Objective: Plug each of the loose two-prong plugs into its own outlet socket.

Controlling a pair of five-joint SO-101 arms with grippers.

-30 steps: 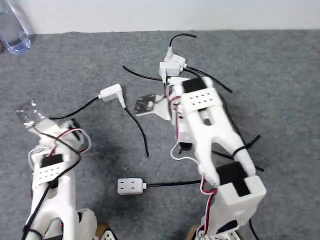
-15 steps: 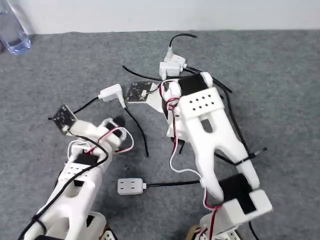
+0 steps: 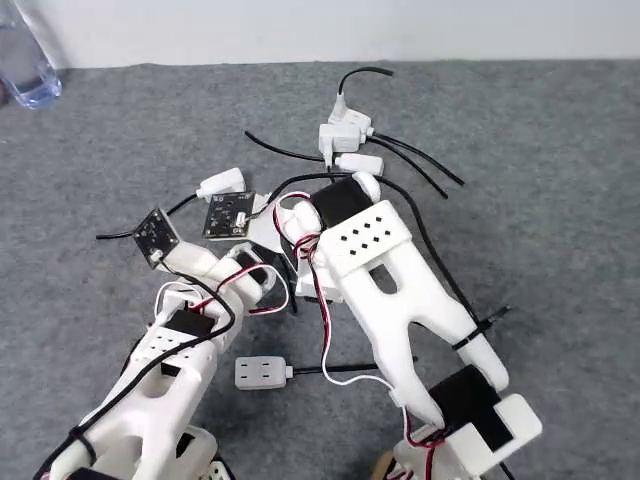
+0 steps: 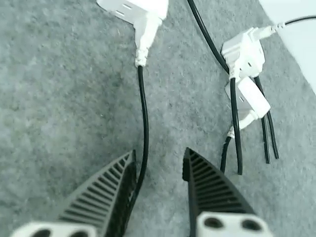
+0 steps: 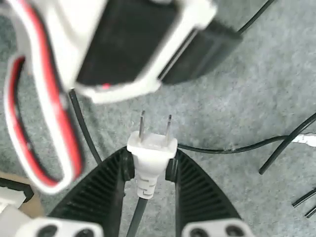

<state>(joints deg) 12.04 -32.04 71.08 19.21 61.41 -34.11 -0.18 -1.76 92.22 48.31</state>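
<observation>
My right gripper (image 5: 148,159) is shut on a white two-prong plug (image 5: 150,145), prongs pointing away from the fingers, close in front of my left arm (image 5: 138,44). My left gripper (image 4: 159,155) stands open low over the carpet, with a black cable (image 4: 143,123) running between its fingers from a white connector (image 4: 136,7). In the high view both arms meet mid-table, the right arm (image 3: 365,240) over the left arm (image 3: 190,330). A white outlet socket (image 3: 262,373) lies near the front. Another outlet (image 3: 343,130) at the back has a white plug (image 3: 357,162) against it.
A clear bottle (image 3: 25,60) stands at the back left by the white wall. Loose black cable ends (image 3: 430,165) lie right of the back outlet. The white connector (image 3: 222,183) lies left of centre. Grey carpet (image 3: 560,200) on the right is open.
My left arm has swung from the far left toward the middle. My right arm has risen a little and moved slightly left, meeting the left arm.
</observation>
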